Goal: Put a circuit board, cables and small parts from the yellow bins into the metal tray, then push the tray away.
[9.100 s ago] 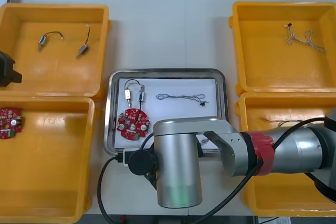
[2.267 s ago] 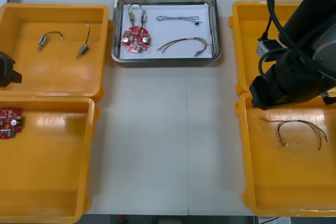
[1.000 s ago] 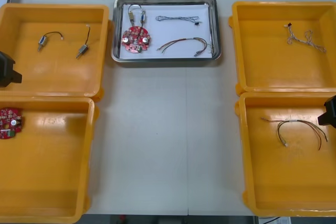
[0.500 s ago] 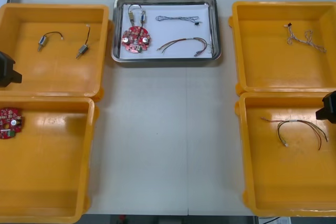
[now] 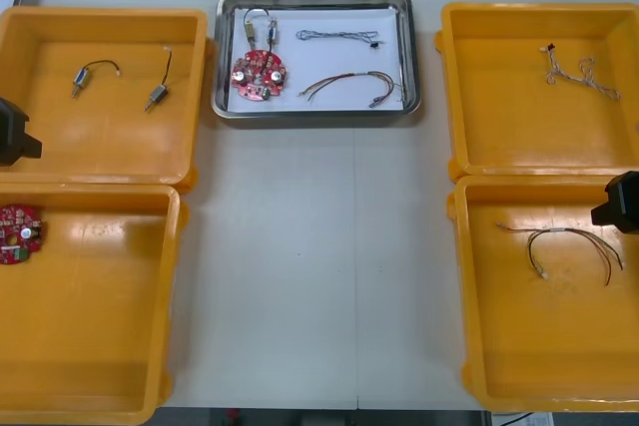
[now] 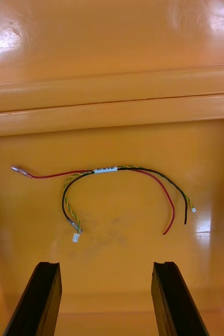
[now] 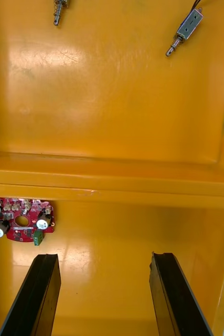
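Bright, even overhead light, faint shadows, white glare patches on the glossy yellow bins [image 5: 90, 326]

The tray [image 5: 316, 113] lies at the far edge of the desk [image 5: 319, 266], between the two far bins [image 5: 120, 142]; inside it are a circuit board [image 5: 258, 77] at left and cables [image 5: 349, 85] at right.

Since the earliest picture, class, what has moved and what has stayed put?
The metal tray was pushed to the table's far edge and now shows a red and yellow cable. The right gripper drew back, open, over the near right bin. The left gripper, open, and the bins' contents stayed.
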Available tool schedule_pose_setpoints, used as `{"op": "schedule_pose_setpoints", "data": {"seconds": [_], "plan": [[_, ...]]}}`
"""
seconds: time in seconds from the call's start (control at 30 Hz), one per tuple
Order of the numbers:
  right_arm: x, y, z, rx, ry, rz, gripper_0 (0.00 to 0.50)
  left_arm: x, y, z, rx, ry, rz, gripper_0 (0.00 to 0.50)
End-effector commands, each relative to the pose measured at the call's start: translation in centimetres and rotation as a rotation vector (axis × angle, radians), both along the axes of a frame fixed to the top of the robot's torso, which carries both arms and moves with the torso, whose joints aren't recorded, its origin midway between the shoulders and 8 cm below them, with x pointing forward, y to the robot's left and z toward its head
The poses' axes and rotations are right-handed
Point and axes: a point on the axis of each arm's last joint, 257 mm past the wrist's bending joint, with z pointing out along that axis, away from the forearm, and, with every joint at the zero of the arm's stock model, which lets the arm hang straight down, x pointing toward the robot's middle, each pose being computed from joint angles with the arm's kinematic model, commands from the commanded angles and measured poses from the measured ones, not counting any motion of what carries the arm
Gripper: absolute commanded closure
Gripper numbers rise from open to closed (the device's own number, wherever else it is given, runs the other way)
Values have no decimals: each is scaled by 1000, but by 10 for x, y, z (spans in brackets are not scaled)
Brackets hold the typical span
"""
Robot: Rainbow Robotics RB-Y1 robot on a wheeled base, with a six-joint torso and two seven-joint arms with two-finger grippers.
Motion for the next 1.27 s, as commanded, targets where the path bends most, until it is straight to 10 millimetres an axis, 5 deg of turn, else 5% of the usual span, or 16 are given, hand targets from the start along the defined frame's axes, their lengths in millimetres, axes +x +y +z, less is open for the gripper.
{"op": "schedule_pose_setpoints", "data": {"seconds": [0.03,1.27], "plan": [[2,-1,6,-5,-27,28,0,-5,2,1,9,3,24,0],[2,-1,6,-5,-27,28,0,-5,2,1,9,3,24,0]]}}
